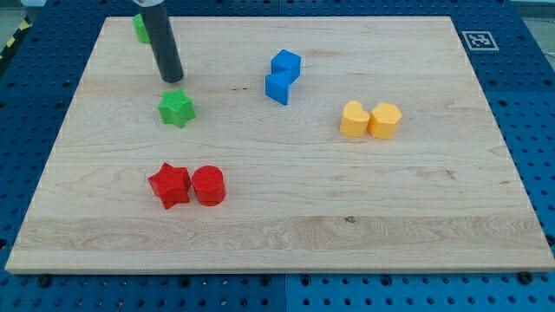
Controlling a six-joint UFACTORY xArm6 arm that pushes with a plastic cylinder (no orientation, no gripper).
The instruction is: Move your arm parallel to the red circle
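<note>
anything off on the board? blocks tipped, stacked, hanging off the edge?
Nothing stands out. All blocks lie flat on the board, none over an edge. My tip sits just behind the green star; a second green block is partly hidden behind the rod.

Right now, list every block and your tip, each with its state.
My tip: just behind the green star.
Green star: alone, flat.
Green block: partly hidden behind rod.
Blue blocks: touching.
Yellow blocks: touching.
Red star: touching red circle.
</note>
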